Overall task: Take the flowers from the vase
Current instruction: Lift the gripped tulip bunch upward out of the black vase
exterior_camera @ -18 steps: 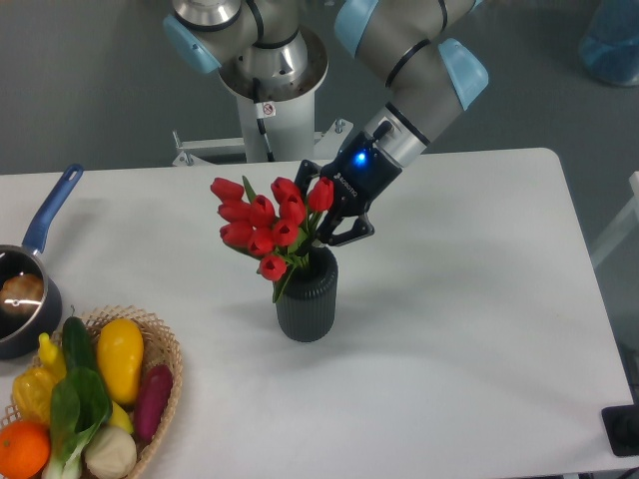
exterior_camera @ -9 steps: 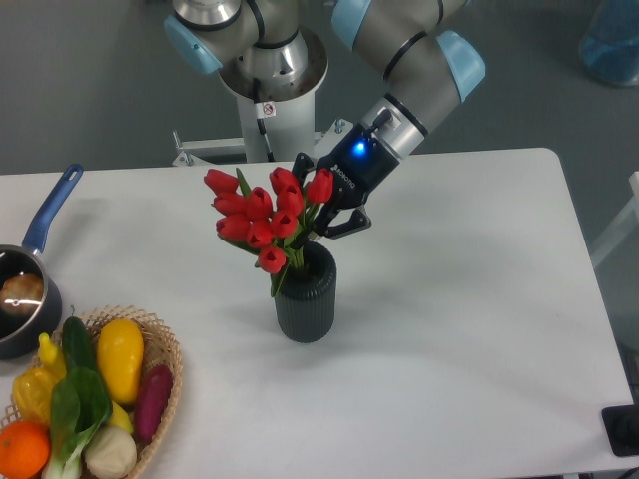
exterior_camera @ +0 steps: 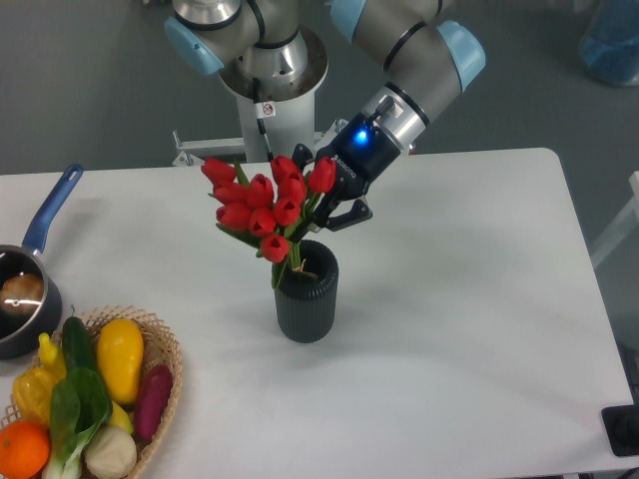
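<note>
You are partway through: your gripper (exterior_camera: 321, 212) is clamping the flowers (exterior_camera: 262, 207) just under the blooms, and their stems are still down in the vase (exterior_camera: 307, 301) near the table's (exterior_camera: 469, 329) middle. Clearing the mouth is what remains. The tulips are looking glossy red; the vase is showing dark, ribbed, cylindrical sides.

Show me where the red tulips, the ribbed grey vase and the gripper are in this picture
the flowers (exterior_camera: 262, 205), fixed camera view, on a red bloom in the middle of the bunch.
the vase (exterior_camera: 307, 304), fixed camera view, on its ribbed front wall.
the gripper (exterior_camera: 321, 218), fixed camera view, midway between its fingertips, by the stems.
</note>
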Robot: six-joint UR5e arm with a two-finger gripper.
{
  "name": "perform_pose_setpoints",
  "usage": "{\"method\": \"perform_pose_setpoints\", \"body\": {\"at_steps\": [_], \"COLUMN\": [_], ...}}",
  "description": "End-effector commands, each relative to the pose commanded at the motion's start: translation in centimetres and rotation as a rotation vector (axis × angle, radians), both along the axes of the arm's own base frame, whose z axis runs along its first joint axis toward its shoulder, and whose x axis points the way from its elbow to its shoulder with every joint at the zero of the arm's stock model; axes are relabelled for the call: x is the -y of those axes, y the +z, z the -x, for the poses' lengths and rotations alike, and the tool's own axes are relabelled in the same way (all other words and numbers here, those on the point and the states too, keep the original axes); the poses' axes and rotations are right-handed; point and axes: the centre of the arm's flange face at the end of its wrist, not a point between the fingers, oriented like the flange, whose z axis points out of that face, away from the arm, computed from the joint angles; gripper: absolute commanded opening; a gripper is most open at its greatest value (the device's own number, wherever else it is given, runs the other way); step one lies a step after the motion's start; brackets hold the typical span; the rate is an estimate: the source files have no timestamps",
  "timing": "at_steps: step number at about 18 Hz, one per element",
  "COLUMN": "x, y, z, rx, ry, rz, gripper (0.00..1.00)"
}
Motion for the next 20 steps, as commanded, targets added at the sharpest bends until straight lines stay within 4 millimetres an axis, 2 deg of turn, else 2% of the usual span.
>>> {"method": "perform_pose_setpoints", "body": {"at_steps": [11, 15, 20], "x": [1.1, 1.6, 1.8], "y": [0.9, 1.7, 2.2], "z": [0.8, 1.2, 1.0], "rx": [0.014, 0.035, 0.049], "ry": [0.032, 0.062, 0.071], "rz": [0.002, -0.047, -0.052], "gripper": [0.33, 0.33, 0.33]}}
